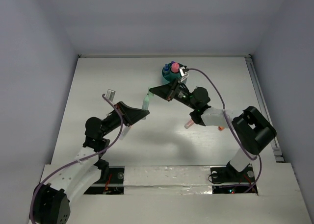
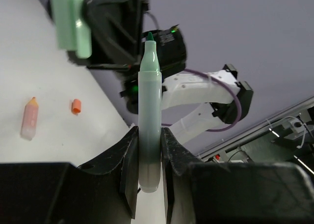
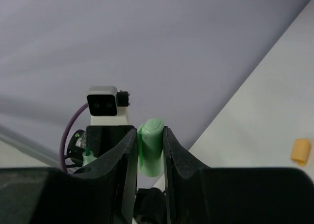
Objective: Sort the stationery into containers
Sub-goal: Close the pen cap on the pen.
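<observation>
Left wrist view shows you the left end effector clamped on an uncapped green marker; your right end effector grips a green cap near its tip, not far from the organiser.

green marker: uncapped, pale body with a dark tip, held clear of the table.
green cap: pale, held aloft near the marker's tip, not on it.
teal organiser: round, at the table's far side; pink and blue items stand in it, possibly more.
pink-orange highlighter: lying flat on the table.
orange cap: loose, near the highlighter.
</observation>
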`<state>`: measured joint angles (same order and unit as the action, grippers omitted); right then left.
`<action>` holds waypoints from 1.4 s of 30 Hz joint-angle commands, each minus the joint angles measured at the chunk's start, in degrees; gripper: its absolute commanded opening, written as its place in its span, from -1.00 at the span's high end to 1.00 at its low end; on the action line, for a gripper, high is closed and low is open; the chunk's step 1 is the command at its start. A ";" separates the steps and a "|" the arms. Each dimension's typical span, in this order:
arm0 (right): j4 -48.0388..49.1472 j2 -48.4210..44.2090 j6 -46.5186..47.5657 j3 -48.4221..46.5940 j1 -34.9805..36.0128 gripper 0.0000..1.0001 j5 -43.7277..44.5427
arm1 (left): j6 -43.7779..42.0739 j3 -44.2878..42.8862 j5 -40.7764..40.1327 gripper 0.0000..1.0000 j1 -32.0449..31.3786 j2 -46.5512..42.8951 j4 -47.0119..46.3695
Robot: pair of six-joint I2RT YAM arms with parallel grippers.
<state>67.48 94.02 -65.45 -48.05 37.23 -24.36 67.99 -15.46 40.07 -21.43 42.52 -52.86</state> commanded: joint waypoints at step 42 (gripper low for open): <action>30.78 2.13 -8.38 -4.33 4.08 0.92 5.73 | 3.21 3.60 -1.40 1.00 -0.89 1.07 -7.88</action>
<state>72.93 97.95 -74.54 -50.33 40.91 -19.88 72.25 -12.25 37.87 -22.09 44.47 -57.65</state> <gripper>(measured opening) 0.284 0.159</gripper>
